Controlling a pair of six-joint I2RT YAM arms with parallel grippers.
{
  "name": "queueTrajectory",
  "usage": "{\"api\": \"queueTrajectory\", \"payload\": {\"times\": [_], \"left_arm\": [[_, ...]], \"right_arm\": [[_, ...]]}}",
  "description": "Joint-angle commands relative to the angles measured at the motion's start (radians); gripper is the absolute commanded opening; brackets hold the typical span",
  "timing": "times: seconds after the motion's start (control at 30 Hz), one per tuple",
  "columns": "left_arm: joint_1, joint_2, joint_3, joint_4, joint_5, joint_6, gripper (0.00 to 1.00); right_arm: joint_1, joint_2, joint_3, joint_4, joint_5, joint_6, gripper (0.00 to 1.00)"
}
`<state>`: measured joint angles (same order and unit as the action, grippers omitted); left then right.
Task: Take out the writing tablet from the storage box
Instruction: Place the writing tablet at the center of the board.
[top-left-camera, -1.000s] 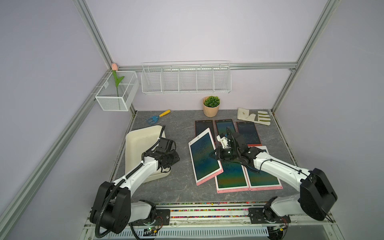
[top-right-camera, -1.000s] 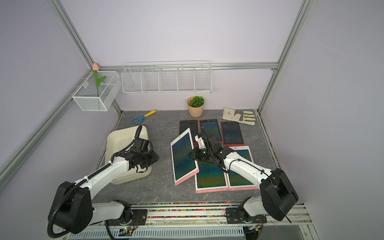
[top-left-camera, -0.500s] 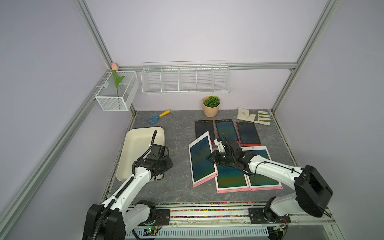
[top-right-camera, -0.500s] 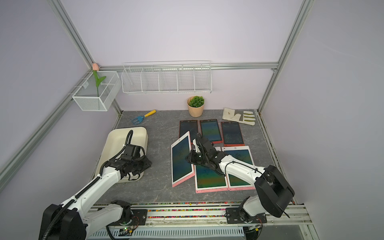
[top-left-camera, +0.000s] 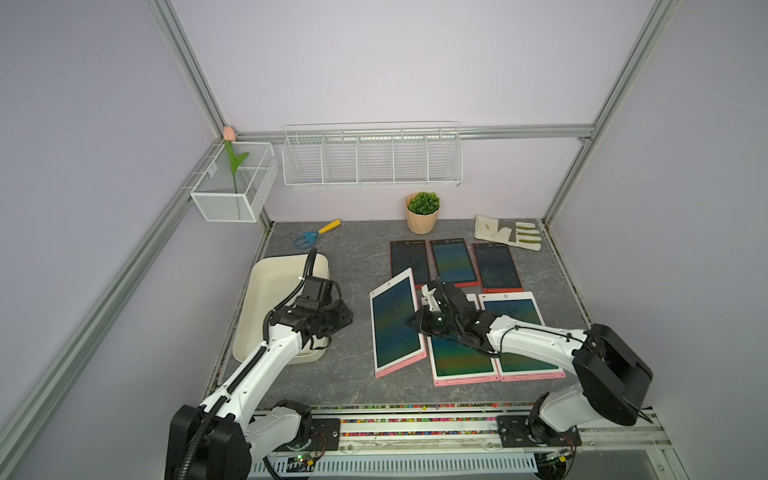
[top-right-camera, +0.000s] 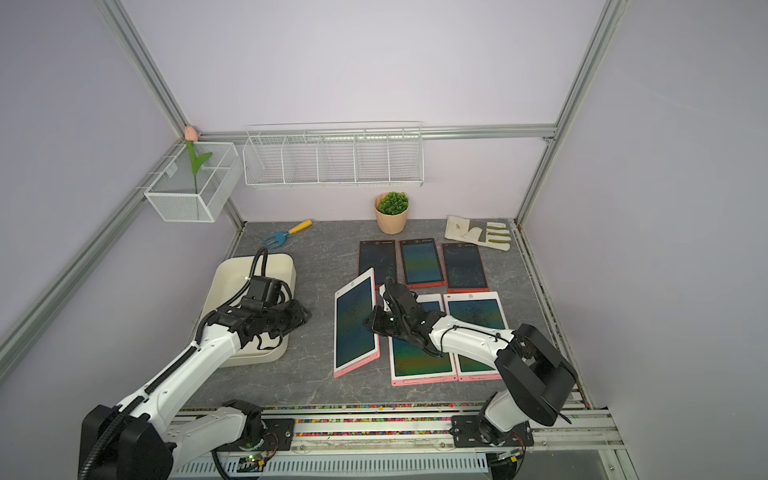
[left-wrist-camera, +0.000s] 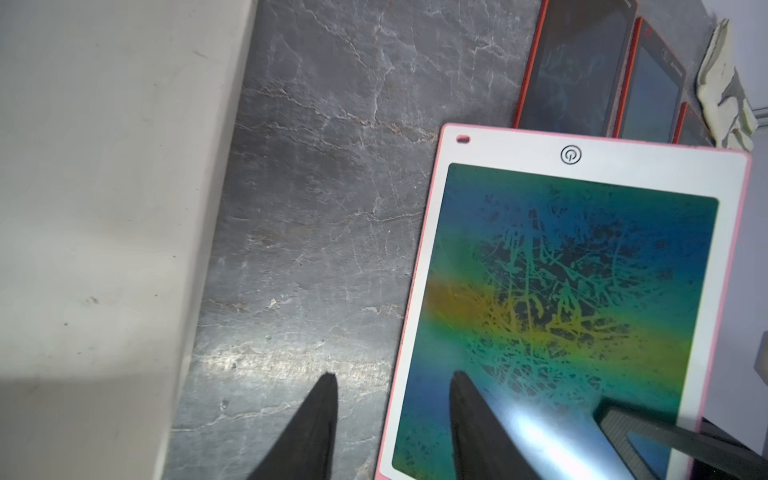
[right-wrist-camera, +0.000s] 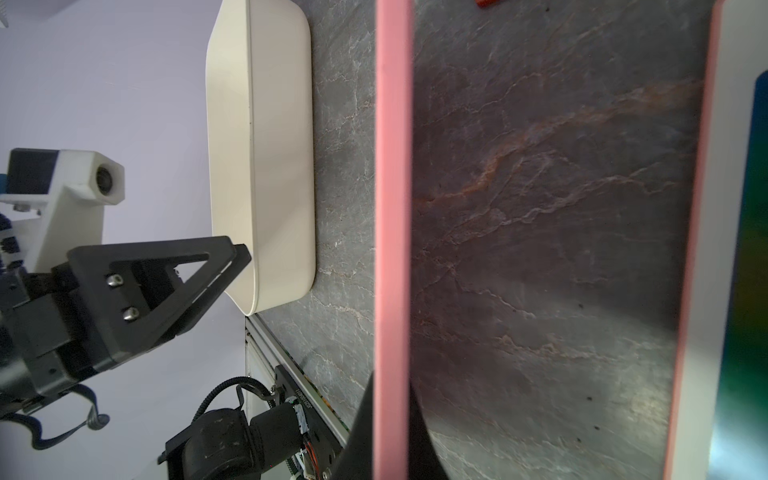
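The cream-white storage box lies flat at the left of the table, and no tablet shows in it. A pink-framed writing tablet is tilted over the table right of the box. My right gripper is shut on the tablet's right edge. My left gripper hovers open by the box's right wall, near the tablet's left edge, with nothing between its fingers.
Two pink-framed tablets lie flat under my right arm, with three red-framed ones behind them. At the back are a potted plant, a glove and a blue rake. A mesh basket and a wire rack hang on the walls.
The box was tipped up a second ago and now lies flat. My left gripper has stayed by the box and risen a little. The right gripper has shifted the tablet slightly left.
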<state>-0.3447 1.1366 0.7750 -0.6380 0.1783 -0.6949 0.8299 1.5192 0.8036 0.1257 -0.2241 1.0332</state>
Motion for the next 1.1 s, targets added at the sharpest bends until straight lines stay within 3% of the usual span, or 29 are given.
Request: {"api": "queueTrajectory", "payload": {"times": [0.0, 0.13, 0.47, 0.6, 0.77, 1.07], "left_arm": [[-0.024, 0.047, -0.041, 0.071, 0.047, 0.003, 0.46], [-0.062, 0.091, -0.050, 0.101, 0.020, -0.021, 0.46], [-0.062, 0.180, -0.040, 0.078, -0.055, 0.018, 0.48], [-0.063, 0.223, -0.047, 0.089, -0.055, 0.032, 0.47], [-0.062, 0.240, -0.059, 0.115, -0.052, 0.035, 0.45], [-0.013, 0.232, -0.083, 0.133, -0.049, 0.044, 0.46]], "right_arm": [[0.019, 0.032, -0.017, 0.039, 0.014, 0.057, 0.09], [0.033, 0.077, -0.009, 0.057, 0.017, 0.062, 0.11], [0.051, 0.121, -0.010, 0.041, 0.059, 0.073, 0.12], [0.054, 0.127, -0.022, 0.052, 0.072, 0.083, 0.16], [0.063, 0.151, -0.020, 0.069, 0.067, 0.089, 0.29], [0.069, 0.175, -0.032, 0.084, 0.078, 0.101, 0.30]]}}
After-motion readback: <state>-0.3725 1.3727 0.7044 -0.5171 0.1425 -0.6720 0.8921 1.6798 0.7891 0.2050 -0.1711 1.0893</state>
